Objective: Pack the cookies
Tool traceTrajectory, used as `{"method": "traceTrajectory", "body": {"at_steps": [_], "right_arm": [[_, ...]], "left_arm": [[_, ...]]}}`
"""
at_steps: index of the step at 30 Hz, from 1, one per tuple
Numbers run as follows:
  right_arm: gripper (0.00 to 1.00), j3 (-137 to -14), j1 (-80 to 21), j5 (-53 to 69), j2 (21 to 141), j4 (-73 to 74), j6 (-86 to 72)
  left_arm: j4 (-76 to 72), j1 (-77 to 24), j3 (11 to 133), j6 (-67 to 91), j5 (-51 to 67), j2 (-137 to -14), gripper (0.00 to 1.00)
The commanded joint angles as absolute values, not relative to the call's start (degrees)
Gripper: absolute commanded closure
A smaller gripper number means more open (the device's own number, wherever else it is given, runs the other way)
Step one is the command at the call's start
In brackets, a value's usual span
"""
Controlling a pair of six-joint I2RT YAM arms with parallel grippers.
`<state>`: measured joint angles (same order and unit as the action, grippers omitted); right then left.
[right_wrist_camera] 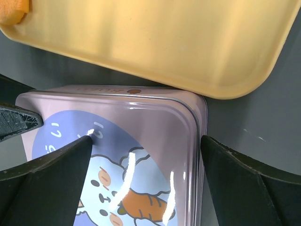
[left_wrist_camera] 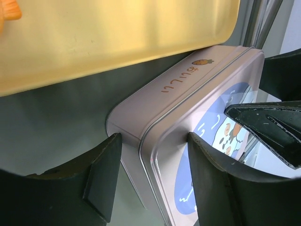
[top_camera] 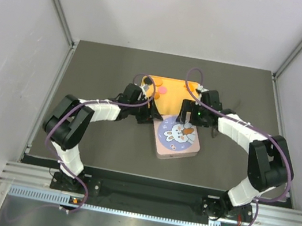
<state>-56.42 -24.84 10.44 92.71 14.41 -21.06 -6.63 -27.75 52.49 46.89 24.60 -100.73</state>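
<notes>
The closed pink square tin (top_camera: 177, 138), its lid printed with a bunny and a carrot, lies on the dark table just in front of the yellow tray (top_camera: 171, 100). A few orange and pink cookies (top_camera: 157, 85) lie at the tray's far left; most are in plain view between the arms. My left gripper (top_camera: 152, 115) is open at the tin's far left corner (left_wrist_camera: 141, 127), one finger beside the wall and one over the lid. My right gripper (top_camera: 188, 118) is open across the far right corner (right_wrist_camera: 188, 113). An orange cookie shows in the left wrist view (left_wrist_camera: 9, 9) and in the right wrist view (right_wrist_camera: 11, 12).
The yellow tray's near rim (right_wrist_camera: 164, 47) almost touches the tin's far side. The other arm's finger (left_wrist_camera: 268, 120) reaches over the lid from the right. Grey walls enclose the dark table (top_camera: 105, 75) on three sides.
</notes>
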Motion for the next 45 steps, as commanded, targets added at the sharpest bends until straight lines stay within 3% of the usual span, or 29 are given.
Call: {"method": "traceTrajectory", "body": {"at_steps": [1,8,18,34,41,45], "right_arm": [[0.04,-58.01,-26.45,11.78,95.10,14.94,-19.78],[0.05,-58.01,-26.90,12.56,96.33,14.85,-19.86],[0.09,-47.82,-32.43,20.12,89.30,5.47,-28.73],[0.32,-34.55,-38.85,25.31,82.09,-9.40,-40.34],[0.13,-32.43,-35.25,22.94,76.30,-9.14,-41.48],[0.12,-32.52,-30.42,23.64,73.92,-8.97,-41.75]], "left_arm": [[-10.98,-28.04,50.89,47.46,24.00,-102.13,0.40],[-12.75,-28.48,47.03,48.87,23.29,-101.78,0.51],[-1.33,-29.09,50.79,43.34,19.96,-100.37,0.47],[10.37,-29.88,59.15,37.00,19.42,-105.29,0.40],[11.60,-30.06,58.80,36.04,18.81,-104.68,0.40],[11.86,-30.06,58.80,35.68,18.81,-104.85,0.40]]}}
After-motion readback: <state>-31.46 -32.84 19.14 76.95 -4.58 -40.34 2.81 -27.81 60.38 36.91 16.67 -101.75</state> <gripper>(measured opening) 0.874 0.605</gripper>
